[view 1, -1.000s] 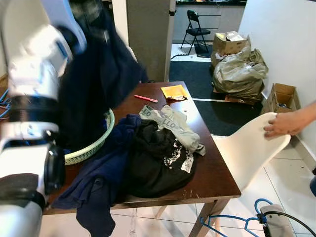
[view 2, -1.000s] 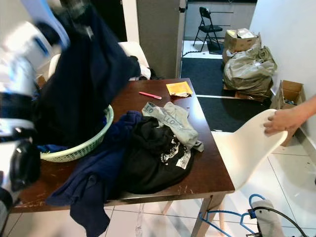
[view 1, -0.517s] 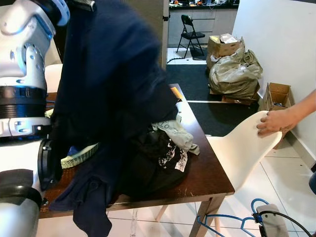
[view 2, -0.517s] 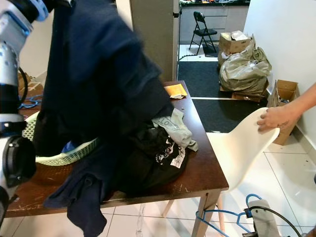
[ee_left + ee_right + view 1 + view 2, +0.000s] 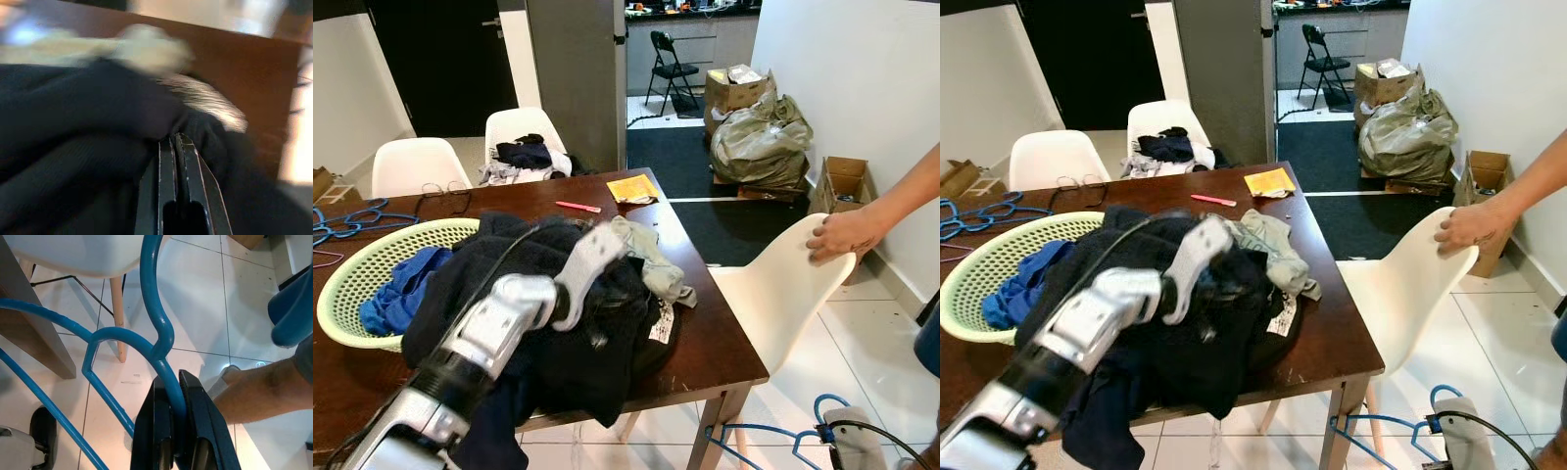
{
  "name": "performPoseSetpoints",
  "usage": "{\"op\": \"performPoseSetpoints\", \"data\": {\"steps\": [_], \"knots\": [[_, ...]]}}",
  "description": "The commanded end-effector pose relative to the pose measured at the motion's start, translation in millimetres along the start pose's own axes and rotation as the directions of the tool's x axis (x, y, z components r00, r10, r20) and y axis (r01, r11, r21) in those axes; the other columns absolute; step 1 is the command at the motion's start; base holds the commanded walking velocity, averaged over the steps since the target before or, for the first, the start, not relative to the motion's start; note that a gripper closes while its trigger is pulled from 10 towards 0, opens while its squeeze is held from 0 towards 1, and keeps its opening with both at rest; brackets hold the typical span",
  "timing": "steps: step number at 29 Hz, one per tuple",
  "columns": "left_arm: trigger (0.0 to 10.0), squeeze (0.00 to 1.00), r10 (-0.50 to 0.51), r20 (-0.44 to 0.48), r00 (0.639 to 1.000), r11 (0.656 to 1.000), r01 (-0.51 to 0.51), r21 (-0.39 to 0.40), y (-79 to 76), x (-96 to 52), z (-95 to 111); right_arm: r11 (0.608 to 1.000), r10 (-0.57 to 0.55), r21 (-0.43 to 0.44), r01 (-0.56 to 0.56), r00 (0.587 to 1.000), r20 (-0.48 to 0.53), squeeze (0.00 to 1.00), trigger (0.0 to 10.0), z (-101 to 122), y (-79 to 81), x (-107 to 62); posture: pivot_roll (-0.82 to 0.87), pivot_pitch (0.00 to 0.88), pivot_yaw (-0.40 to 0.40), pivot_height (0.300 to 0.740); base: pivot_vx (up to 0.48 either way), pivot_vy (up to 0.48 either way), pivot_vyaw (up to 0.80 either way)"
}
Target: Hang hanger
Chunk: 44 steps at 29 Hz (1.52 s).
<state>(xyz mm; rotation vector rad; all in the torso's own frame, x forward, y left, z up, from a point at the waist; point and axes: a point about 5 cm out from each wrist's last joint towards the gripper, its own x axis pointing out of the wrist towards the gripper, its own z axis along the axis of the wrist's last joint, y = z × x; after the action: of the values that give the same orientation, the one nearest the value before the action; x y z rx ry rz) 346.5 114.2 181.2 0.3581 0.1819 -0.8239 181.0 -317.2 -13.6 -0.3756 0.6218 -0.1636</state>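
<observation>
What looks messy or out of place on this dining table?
Dark clothes lie heaped on the table, one edge spilling over its front. The left gripper is pushed into the heap, fingers together. The right gripper clamps a blue hanger well above the floor.

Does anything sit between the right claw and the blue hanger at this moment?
Nothing does: the right claw is already shut on the blue hanger, beside the table's corner. The left claw is shut, pressed into the dark garment.
</observation>
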Motion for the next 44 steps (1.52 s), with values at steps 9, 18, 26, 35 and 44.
{"op": "performPoseSetpoints", "data": {"steps": [9, 18, 26, 35, 44], "knots": [[10.0, 1.00, 0.366, 0.187, 0.912, 0.931, -0.359, -0.070, 82.6, -106.3, 60.4, 0.999, -0.046, 0.029, 0.043, 0.994, 0.095, 0.00, 10.0, 14.5, -7.0, 0.8, -0.02, 0.000, 0.003, 0.740, 0.000, 0.000, 0.00], [10.0, 1.00, 0.876, -0.199, 0.439, 0.467, -0.875, 0.127, 138.0, -198.0, -15.7, 1.000, -0.007, -0.005, 0.008, 0.995, 0.097, 0.00, 10.0, 17.9, -6.0, 3.3, 0.00, 0.000, -0.039, 0.740, 0.000, 0.000, 0.00], [10.0, 0.00, 0.874, -0.215, 0.437, 0.402, -0.896, -0.186, 139.7, -166.3, -53.4, 0.999, 0.050, -0.027, -0.047, 0.992, 0.116, 0.00, 10.0, 18.9, -8.9, -1.7, -0.03, 0.000, -0.058, 0.740, 0.000, 0.000, 0.00], [10.0, 0.00, 0.832, -0.191, 0.521, 0.461, -0.840, -0.286, 142.4, -135.5, -49.7, 0.997, 0.069, -0.035, -0.065, 0.990, 0.124, 0.00, 10.0, 16.3, -15.2, -9.5, -0.06, 0.019, -0.058, 0.740, 0.000, 0.000, 0.71], [10.0, 0.00, 0.809, -0.202, 0.553, 0.499, -0.826, -0.262, 146.3, -109.6, -45.1, 0.998, 0.048, -0.056, -0.043, 0.994, 0.102, 0.00, 10.0, 7.2, -29.6, -22.8, -0.12, 0.073, -0.053, 0.740, 0.000, 0.000, 0.00]]}}
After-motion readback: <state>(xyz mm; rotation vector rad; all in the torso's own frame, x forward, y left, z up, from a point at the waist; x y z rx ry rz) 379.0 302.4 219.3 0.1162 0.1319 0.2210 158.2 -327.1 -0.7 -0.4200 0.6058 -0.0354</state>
